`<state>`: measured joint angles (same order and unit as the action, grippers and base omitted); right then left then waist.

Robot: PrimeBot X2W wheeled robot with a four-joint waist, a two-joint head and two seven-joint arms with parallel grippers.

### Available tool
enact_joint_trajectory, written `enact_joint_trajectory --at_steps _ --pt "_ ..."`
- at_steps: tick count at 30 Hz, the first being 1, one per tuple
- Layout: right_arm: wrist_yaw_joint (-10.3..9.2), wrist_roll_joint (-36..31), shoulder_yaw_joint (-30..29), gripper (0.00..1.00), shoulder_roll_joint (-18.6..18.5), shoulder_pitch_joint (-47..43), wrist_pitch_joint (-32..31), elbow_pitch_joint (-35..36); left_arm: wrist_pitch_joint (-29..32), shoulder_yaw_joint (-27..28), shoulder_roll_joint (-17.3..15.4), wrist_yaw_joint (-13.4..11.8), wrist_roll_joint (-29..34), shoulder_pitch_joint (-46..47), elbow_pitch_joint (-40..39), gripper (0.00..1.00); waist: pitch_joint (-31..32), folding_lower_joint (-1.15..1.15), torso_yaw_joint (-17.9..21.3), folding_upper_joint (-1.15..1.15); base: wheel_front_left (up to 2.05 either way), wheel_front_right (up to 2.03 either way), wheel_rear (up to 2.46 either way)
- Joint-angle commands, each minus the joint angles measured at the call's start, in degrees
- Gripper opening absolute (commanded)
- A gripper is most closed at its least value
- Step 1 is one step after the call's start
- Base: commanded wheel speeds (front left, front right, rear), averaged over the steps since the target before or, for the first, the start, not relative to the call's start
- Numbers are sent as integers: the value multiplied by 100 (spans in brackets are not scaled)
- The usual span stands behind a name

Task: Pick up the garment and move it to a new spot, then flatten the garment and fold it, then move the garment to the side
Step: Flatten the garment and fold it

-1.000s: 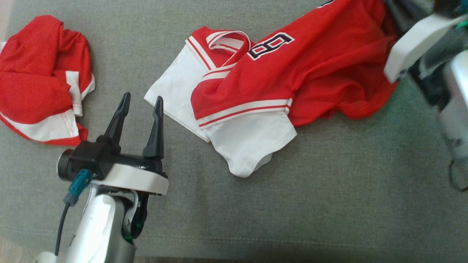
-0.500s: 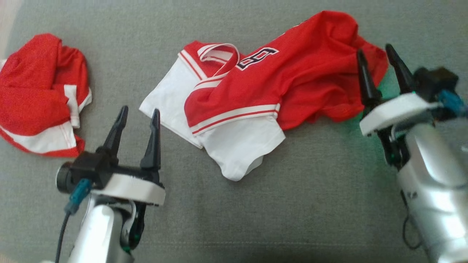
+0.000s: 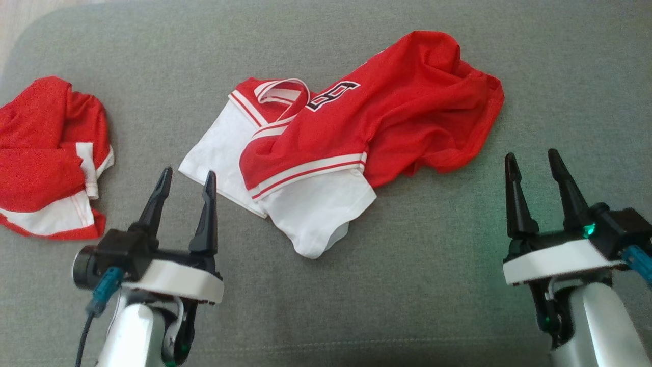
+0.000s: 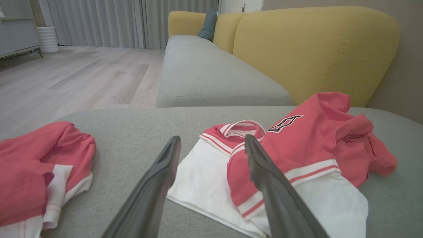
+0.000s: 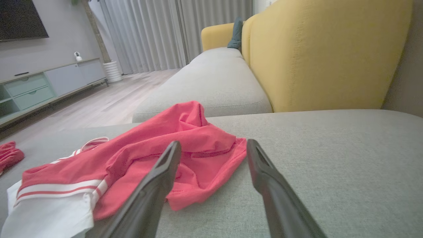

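A red and white garment (image 3: 351, 132) with striped sleeve bands and a dark number lies crumpled across the middle of the grey cushion (image 3: 433, 285); it also appears as the garment (image 4: 290, 148) in the left wrist view and the garment (image 5: 148, 155) in the right wrist view. My left gripper (image 3: 186, 181) stands open at the lower left, empty, just short of the white sleeve. At the lower right my right gripper (image 3: 532, 163) is open and empty, a little to the right of the red hem and apart from it.
A second red and white cloth (image 3: 48, 158) lies bunched at the cushion's left edge. A yellow sofa back (image 4: 314, 49) rises behind the cushion, with more grey seat (image 4: 205, 72) and wooden floor (image 4: 76, 76) beyond.
The right gripper let go of the garment's red end and drew back toward me to the lower right. The garment settled on the cushion. The camera has shifted; the left gripper kept its pose.
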<state>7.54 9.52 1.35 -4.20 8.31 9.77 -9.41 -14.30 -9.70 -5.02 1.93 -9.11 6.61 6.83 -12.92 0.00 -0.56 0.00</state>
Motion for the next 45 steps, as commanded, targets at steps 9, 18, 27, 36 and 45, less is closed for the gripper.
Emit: enact_joint_trajectory --at_steps 9,18,27,36,45 --pt "-5 -90 19 100 122 -332 -495 1017 -70 210 -130 -76 52 15 -212 100 -35 0 40 0 0 0 0" --pt "-5 9 -39 100 131 -384 -596 1111 -70 151 -137 -97 48 36 -229 100 -70 0 49 0 0 0 0" --pt "-5 -11 -134 100 20 290 -882 636 -70 85 -149 -87 54 218 -302 100 -347 0 -22 0 0 0 0" --pt "-5 246 267 100 -511 1624 -1304 -514 -70 2 -115 -1 46 503 -315 100 -719 0 -210 0 0 0 0" --pt "-5 359 684 100 -726 2409 -1458 -1483 -70 4 -60 28 36 613 -272 100 -832 0 -286 0 0 0 0"
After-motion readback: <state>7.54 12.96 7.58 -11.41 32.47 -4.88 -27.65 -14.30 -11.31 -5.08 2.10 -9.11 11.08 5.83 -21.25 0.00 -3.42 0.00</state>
